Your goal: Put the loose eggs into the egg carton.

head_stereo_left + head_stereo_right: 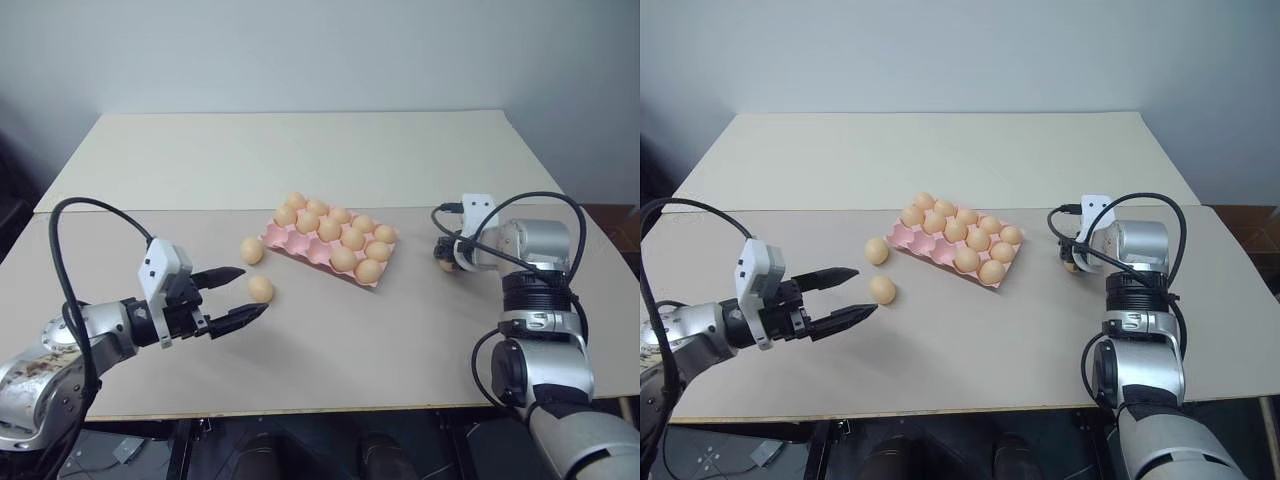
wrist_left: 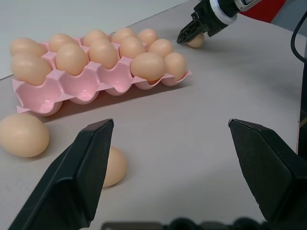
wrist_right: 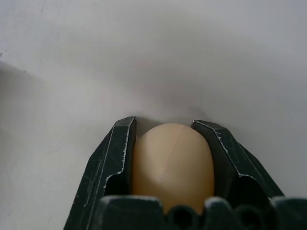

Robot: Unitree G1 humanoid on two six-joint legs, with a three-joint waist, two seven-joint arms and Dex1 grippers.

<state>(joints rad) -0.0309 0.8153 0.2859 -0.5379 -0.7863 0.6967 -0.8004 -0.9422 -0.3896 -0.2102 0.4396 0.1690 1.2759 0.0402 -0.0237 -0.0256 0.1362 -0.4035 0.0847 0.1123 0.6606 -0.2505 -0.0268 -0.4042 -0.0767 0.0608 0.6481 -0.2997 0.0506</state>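
The right gripper [image 3: 172, 167] is clamping 1 smooth oval egg [image 3: 171, 165] on the table [image 1: 330, 340] – right of the pink moulded egg carton [image 2: 91, 91]; the left gripper [image 1: 238, 295] is hovering, fingers spread, beside 2 loose eggs [image 1: 261, 289].

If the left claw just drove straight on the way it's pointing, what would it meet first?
Probably the nearer loose egg, lying just ahead beside one finger; depth is unclear, so it may slip past toward the egg carton.
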